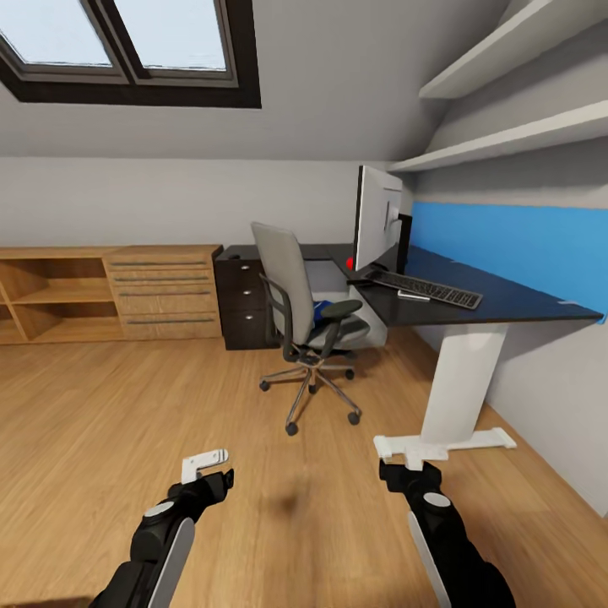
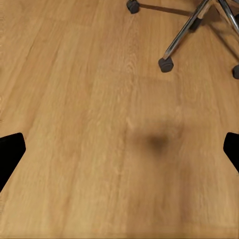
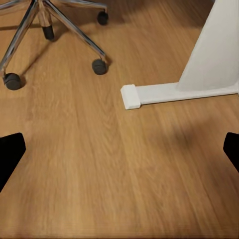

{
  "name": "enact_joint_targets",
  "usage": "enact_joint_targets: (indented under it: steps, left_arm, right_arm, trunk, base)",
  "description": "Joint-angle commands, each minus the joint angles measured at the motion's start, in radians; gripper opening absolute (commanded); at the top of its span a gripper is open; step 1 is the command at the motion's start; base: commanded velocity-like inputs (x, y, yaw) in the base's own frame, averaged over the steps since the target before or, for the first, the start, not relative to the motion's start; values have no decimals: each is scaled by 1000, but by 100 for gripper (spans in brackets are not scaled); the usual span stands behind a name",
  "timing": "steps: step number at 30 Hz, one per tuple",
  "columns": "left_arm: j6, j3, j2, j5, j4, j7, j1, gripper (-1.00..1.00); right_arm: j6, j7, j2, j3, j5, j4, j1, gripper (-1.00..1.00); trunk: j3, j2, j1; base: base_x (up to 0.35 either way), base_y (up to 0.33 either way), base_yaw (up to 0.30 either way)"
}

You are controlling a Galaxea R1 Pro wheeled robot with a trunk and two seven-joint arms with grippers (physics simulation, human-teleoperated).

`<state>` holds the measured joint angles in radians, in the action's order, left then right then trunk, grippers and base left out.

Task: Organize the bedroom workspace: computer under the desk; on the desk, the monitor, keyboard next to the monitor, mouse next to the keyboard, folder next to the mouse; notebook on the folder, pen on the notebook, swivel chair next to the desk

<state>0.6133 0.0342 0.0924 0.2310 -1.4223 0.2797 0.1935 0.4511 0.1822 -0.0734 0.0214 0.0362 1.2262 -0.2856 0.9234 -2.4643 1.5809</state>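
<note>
Under skylight (image 1: 127,42): plank floor (image 1: 127,405), desk (image 1: 473,295) (monitor (image 1: 376,215) on top); both grippers' jaws spread

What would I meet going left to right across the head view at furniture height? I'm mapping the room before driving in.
Low oak dresser → black three-drawer unit → swivel chair → monitor → keyboard → blue back panel.

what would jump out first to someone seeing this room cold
The bright blue panel behind the black desk along the right wall, with the monitor and keyboard on top. Next, the grey swivel chair on the wood floor beside the desk, something blue on its seat.
</note>
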Motion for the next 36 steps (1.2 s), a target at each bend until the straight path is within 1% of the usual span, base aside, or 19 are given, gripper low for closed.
enact_joint_targets:
  steps: [1, 5, 6, 7, 8, 10, 14, 16, 19, 24, 27, 28, 29, 30, 33, 34, 35, 36]
  left_arm:
    - [2, 1, 0, 11, 3, 11, 0, 100]
    - [-2, 16, 4, 10, 51, 14, 0, 100]
    - [-7, 34, 4, 8, 66, 15, 0, 100]
    - [-18, 64, 4, 2, 79, 17, 0, 100]
    - [-27, 77, 3, -1, 84, 17, 0, 100]
    - [-36, 91, 2, -4, 89, 18, 0, 100]
    - [-42, 99, 1, -5, 88, 17, 0, 100]
    - [-45, 100, 0, -4, 76, 15, 0, 100]
    - [-46, 99, 0, -4, 63, 13, 0, 100]
    - [-46, 108, 2, -3, 31, 6, 0, 100]
    - [-44, 112, 4, -3, -24, 6, 0, 100]
    - [-40, 113, 10, -3, -80, 5, 0, 100]
    - [-39, 113, 12, -2, -98, 5, 0, 100]
    - [-38, 114, 18, -2, -129, 5, 0, 100]
    - [-36, 115, 30, -2, -156, 4, 0, 100]
    - [-36, 119, 38, -2, -169, 4, 0, 100]
    - [-36, 124, 41, -2, -173, 4, 0, 100]
    - [-36, 128, 41, -2, -172, 4, 0, 100]
  right_arm:
    - [7, 4, 0, 1, 4, 2, 1, 100]
    - [6, 4, 1, 1, 4, 2, 6, 100]
    - [5, 4, 1, 2, 4, 2, 7, 100]
    - [4, 4, 0, 2, 6, 3, 7, 100]
    - [3, 5, 1, 2, 6, 4, 7, 100]
    - [2, 4, 1, 1, 8, 7, 8, 100]
    - [2, 6, 1, 1, 8, 23, 8, 100]
    - [3, 8, -4, 12, 7, 29, 11, 100]
    - [3, 9, -7, 19, 8, 36, 12, 100]
    - [1, 13, -9, 40, 14, 73, 13, 100]
    - [3, 20, -12, 49, 15, 84, 9, 100]
    - [5, 39, -18, 53, 14, 87, 1, 100]
    - [5, 46, -21, 54, 14, 86, -6, 100]
    - [6, 58, -29, 55, 14, 81, -32, 100]
    - [5, 70, -37, 55, 14, 44, -91, 100]
    - [3, 80, -42, 55, 14, -26, -155, 100]
    - [1, 85, -44, 55, 13, -66, -189, 100]
    - [-1, 87, -45, 55, 12, -81, -202, 100]
  trunk:
    - [4, -8, 4]
    - [17, -36, 19]
    - [21, -36, 20]
    - [25, -36, 20]
    - [28, -36, 20]
    - [36, -37, 21]
    - [52, -38, 23]
    - [59, -38, 24]
    - [59, -38, 24]
    - [59, -38, 24]
    - [59, -38, 24]
    - [59, -38, 24]
    - [59, -38, 24]
    - [59, -38, 24]
    - [59, -38, 24]
    - [59, -38, 24]
    - [59, -38, 24]
    - [59, -38, 24]
  base:
    - [0, 0, 0]
    - [0, 0, 0]
    - [0, 0, 0]
    - [0, 0, 0]
    - [0, 0, 0]
    - [0, 0, 0]
    - [0, 0, 0]
    - [0, 0, 0]
    - [0, 0, 0]
    - [0, 0, 0]
    - [22, 0, 0]
    - [116, 0, 0]
    - [140, 0, 0]
    - [181, 0, 0]
    - [209, 0, 0]
    - [249, 0, 0]
    - [273, 0, 0]
    - [282, 0, 0]
